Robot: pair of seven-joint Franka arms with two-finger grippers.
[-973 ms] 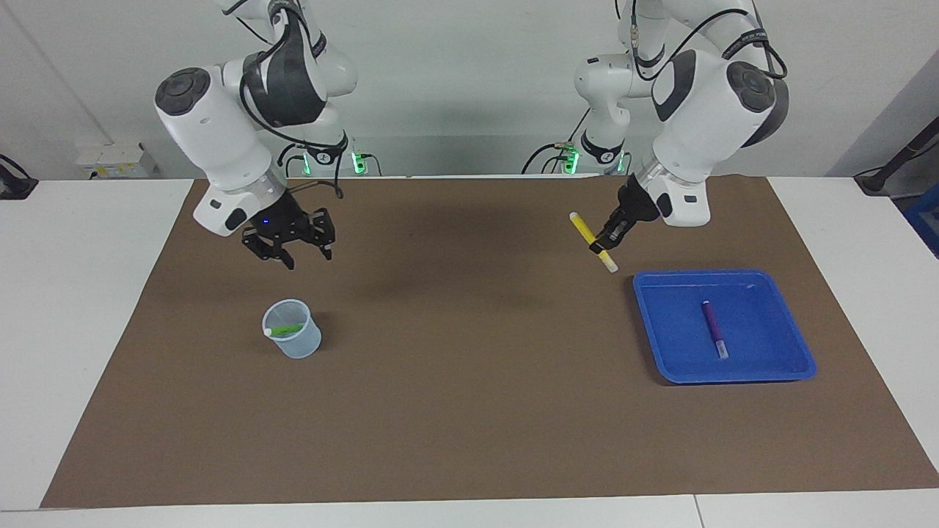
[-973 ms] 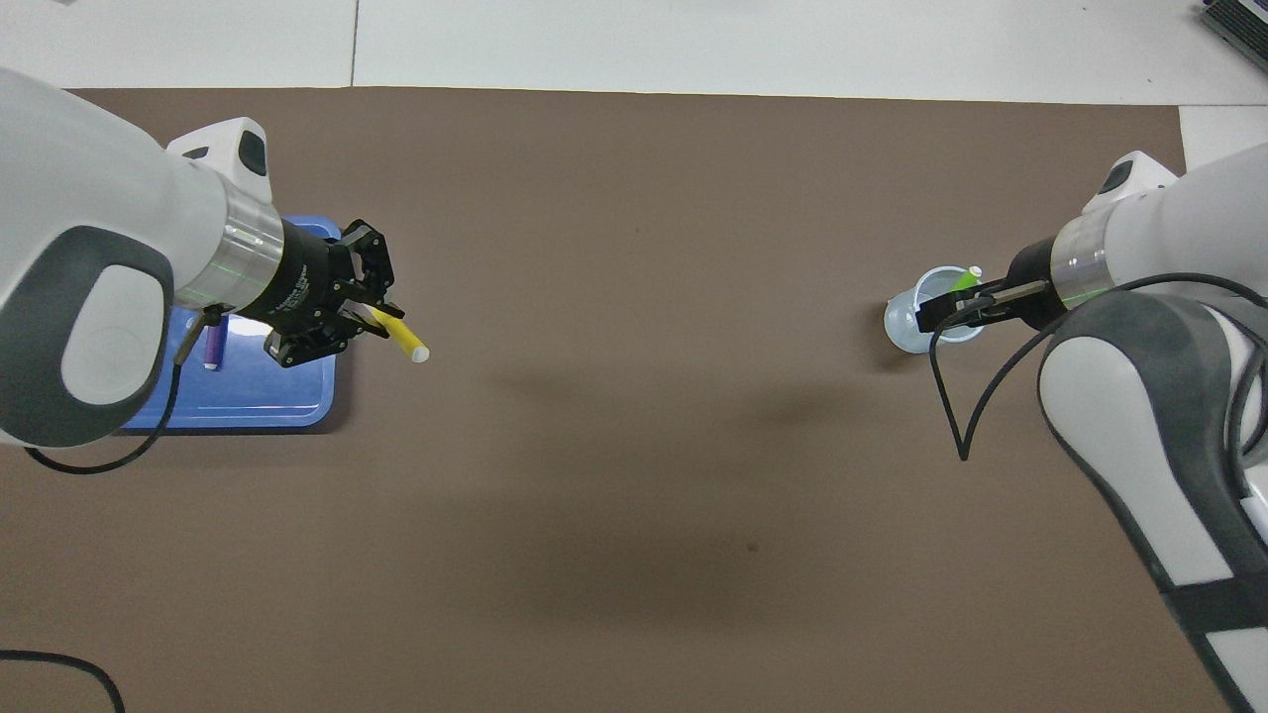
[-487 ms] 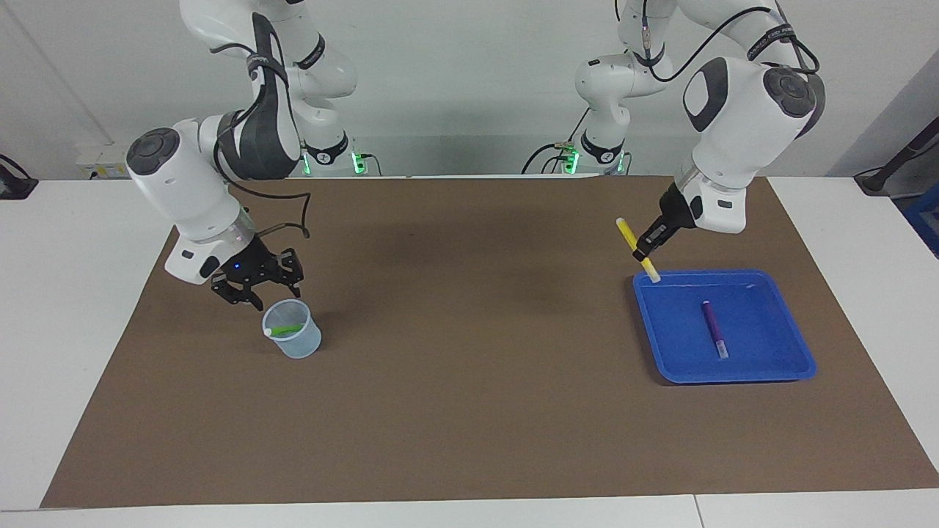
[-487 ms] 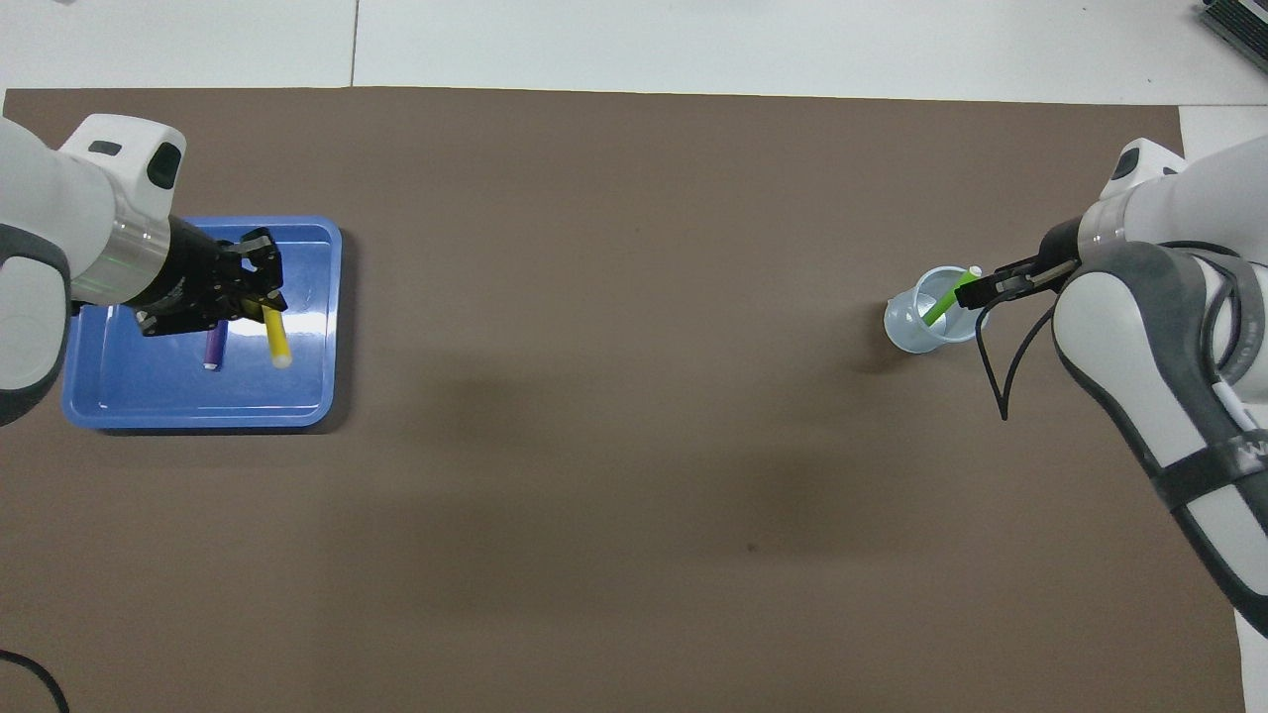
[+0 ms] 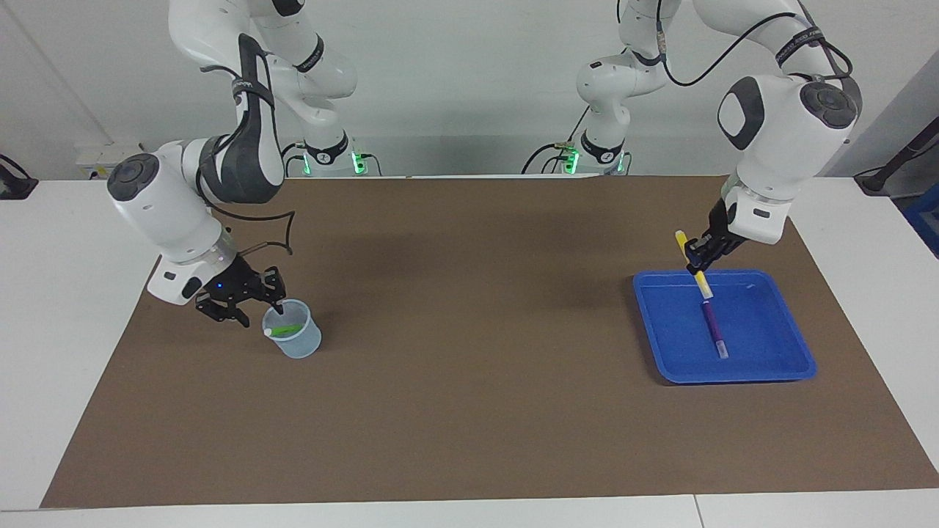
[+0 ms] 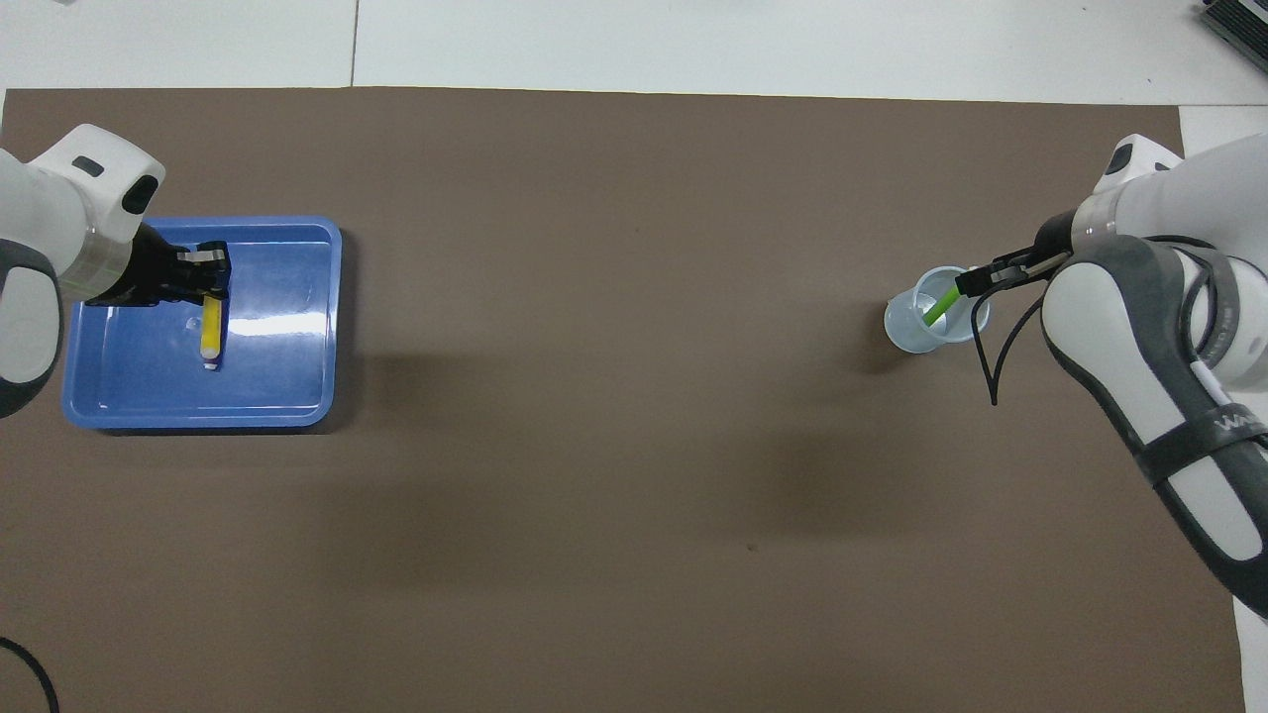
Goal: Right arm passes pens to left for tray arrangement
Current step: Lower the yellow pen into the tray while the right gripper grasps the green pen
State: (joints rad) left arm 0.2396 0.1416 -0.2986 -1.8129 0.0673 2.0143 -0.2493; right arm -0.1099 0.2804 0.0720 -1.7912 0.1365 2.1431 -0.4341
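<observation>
My left gripper point(image 5: 702, 256) point(image 6: 203, 285) is shut on the yellow pen point(image 5: 695, 265) point(image 6: 211, 335) and holds it tilted, high over the blue tray point(image 5: 770, 370) point(image 6: 297, 297). The pen's lower tip hangs well above the purple pen point(image 5: 713, 328), which lies in the tray. From overhead the yellow pen covers the purple one. The green pen point(image 5: 287, 329) point(image 6: 939, 307) leans inside a small translucent cup point(image 5: 297, 343) point(image 6: 906, 332). My right gripper point(image 5: 258, 312) point(image 6: 976, 279), blue light on its wrist, is open at the cup's rim by the green pen's upper end.
A brown mat point(image 5: 469, 308) covers most of the white table. The cup stands toward the right arm's end and the tray toward the left arm's end, with bare mat between them. A black cable point(image 6: 996, 376) loops off the right wrist.
The left gripper carried the yellow pen from beside the tray to over its middle, above the purple pen. The right gripper came down to the cup's rim.
</observation>
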